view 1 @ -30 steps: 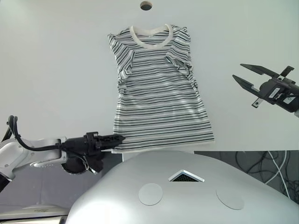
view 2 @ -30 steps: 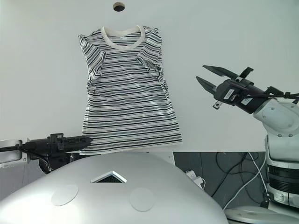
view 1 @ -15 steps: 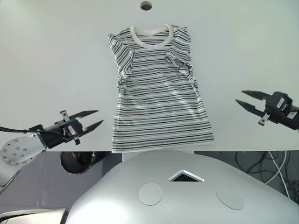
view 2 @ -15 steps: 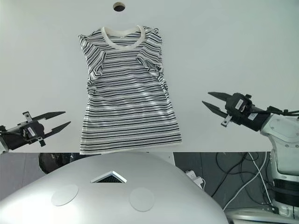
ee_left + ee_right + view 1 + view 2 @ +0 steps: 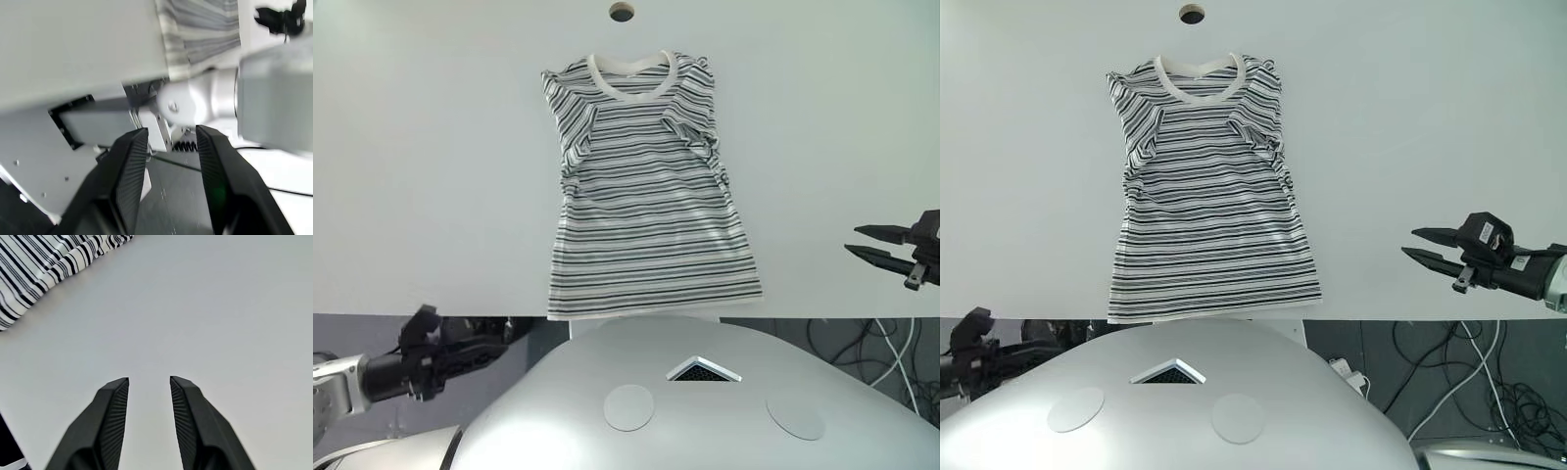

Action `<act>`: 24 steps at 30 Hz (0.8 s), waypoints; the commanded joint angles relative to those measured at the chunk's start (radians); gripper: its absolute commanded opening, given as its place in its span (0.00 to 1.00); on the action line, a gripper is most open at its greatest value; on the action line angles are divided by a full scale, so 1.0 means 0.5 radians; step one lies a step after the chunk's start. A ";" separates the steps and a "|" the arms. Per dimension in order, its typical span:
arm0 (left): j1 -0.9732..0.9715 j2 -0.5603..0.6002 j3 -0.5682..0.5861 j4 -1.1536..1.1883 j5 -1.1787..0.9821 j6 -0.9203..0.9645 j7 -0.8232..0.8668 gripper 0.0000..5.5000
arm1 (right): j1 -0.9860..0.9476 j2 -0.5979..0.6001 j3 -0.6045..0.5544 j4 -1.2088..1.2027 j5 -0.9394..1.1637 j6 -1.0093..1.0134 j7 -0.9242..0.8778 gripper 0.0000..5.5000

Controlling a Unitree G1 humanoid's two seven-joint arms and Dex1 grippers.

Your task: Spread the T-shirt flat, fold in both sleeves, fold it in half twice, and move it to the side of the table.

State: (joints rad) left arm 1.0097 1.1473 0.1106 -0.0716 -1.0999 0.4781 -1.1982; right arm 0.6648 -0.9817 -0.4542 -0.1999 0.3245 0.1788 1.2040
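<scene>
Both arms had drawn back from the T-shirt (image 5: 651, 196) during the last second. One second earlier the left tool (image 5: 460, 354) was at the left corner of the hem; half a second earlier it was open over the tabletop (image 5: 431, 176), to the left of the shirt. Now it was out past the near edge of the tabletop, about level with its top, at the robot's left. The right tool (image 5: 854, 239) had moved outward to the right and closer to the robot, and the shirt itself had not shifted.

The left wrist view showed the left tool's two fingers (image 5: 129, 181) well apart with nothing between them. The right tool was also open and empty. It hovered over bare tabletop, well apart from the shirt's right side.

The striped T-shirt lay spread in the middle of the tabletop. Its collar pointed away from the robot and its hem was very near the near edge. The cloth was bunched and wrinkled at both shoulders, and the body lay mostly smooth. A small dark round hole (image 5: 622, 13) was in the tabletop just beyond the collar. Some cables (image 5: 1449, 372) lay on the floor below, at the right.
</scene>
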 commanded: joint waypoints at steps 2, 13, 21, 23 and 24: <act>-0.224 -0.271 0.090 -0.195 0.018 0.188 0.290 0.33 | 0.005 0.065 0.089 -0.089 -0.047 -0.034 -0.026 0.29; -0.381 -0.468 0.012 -0.457 0.357 0.409 0.463 0.33 | -0.062 0.089 0.146 -0.107 -0.112 -0.098 -0.069 0.29; -0.356 -0.419 -0.107 -0.573 0.695 0.385 0.446 0.33 | -0.017 0.102 0.147 -0.245 -0.165 -0.111 -0.099 0.29; -0.380 -0.420 -0.136 -0.563 0.714 0.419 0.455 0.33 | 0.002 0.103 0.152 -0.283 -0.171 -0.113 -0.097 0.29; -0.387 -0.415 -0.143 -0.560 0.718 0.440 0.454 0.33 | 0.020 0.105 0.149 -0.308 -0.177 -0.118 -0.093 0.29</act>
State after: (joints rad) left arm 0.8086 0.9189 0.0786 -0.3870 -0.8211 0.6436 -1.0154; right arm 0.6663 -0.9312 -0.3798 -0.3282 0.2406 0.1308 1.1618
